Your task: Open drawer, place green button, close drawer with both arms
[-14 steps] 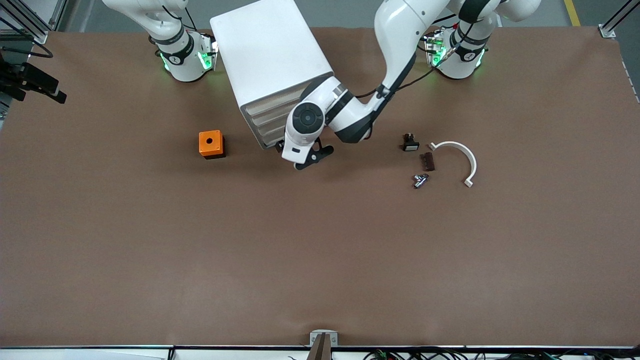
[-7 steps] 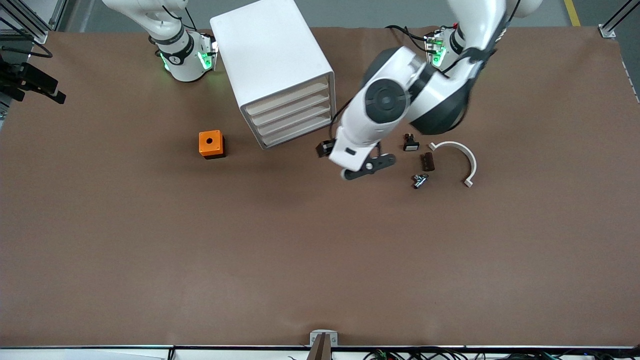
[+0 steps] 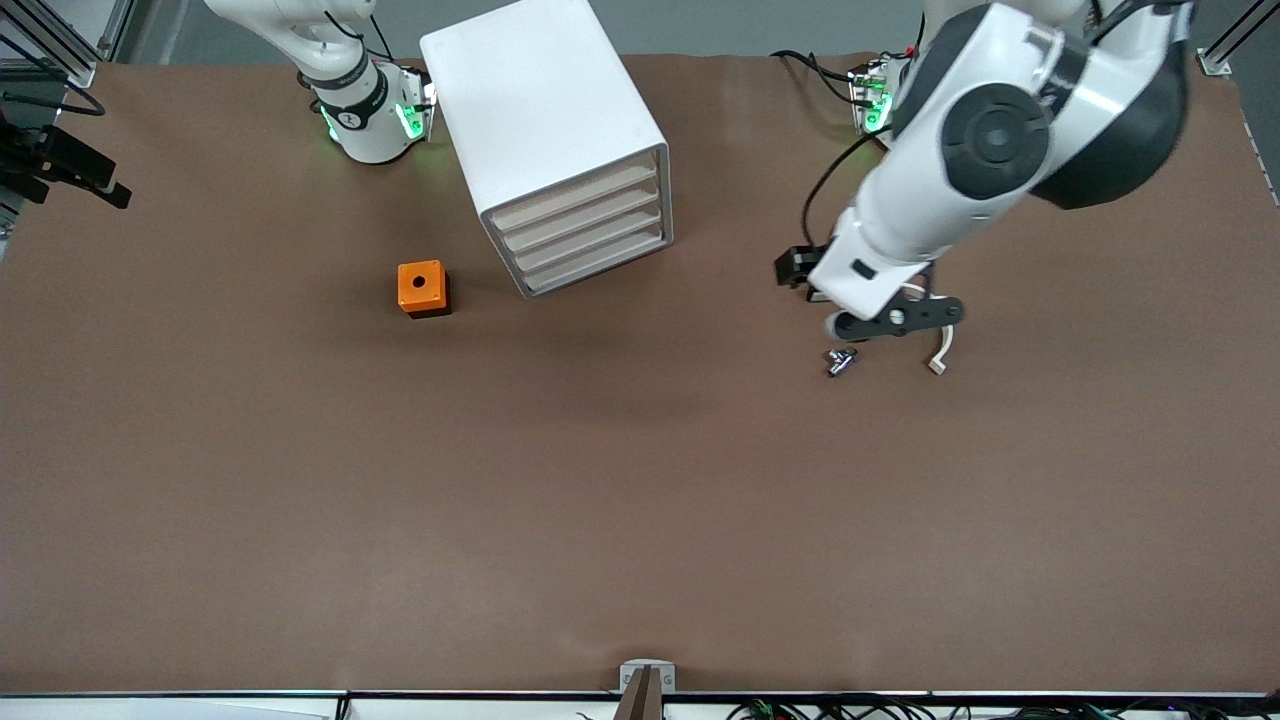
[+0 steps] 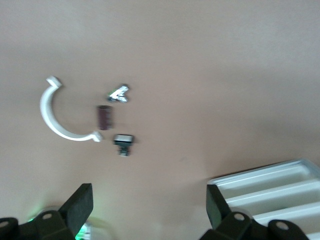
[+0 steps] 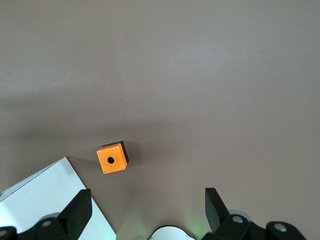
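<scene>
The white cabinet [image 3: 545,120] stands near the right arm's base, and all of its drawers [image 3: 585,230] are shut. They also show in the left wrist view [image 4: 272,187]. The green-capped button shows in no view. My left gripper [image 3: 893,320] hangs open and empty in the air over a cluster of small parts, and the left wrist view [image 4: 147,210] shows its jaws wide apart. My right gripper [image 5: 147,210] is open and empty, high over the table beyond the cabinet [image 5: 45,200] and the orange box [image 5: 112,157]. It shows at the left edge of the front view.
The orange box [image 3: 423,288] sits beside the cabinet toward the right arm's end. Under the left gripper lie a white curved clamp [image 4: 57,117], a metal fitting [image 4: 119,93] [image 3: 840,360], a small brown piece [image 4: 103,117] and a black switch with a white face [image 4: 123,140].
My left arm has swung away from the cabinet's drawer fronts toward its own end of the table and risen, and now covers the small parts. The drawers stay shut.
</scene>
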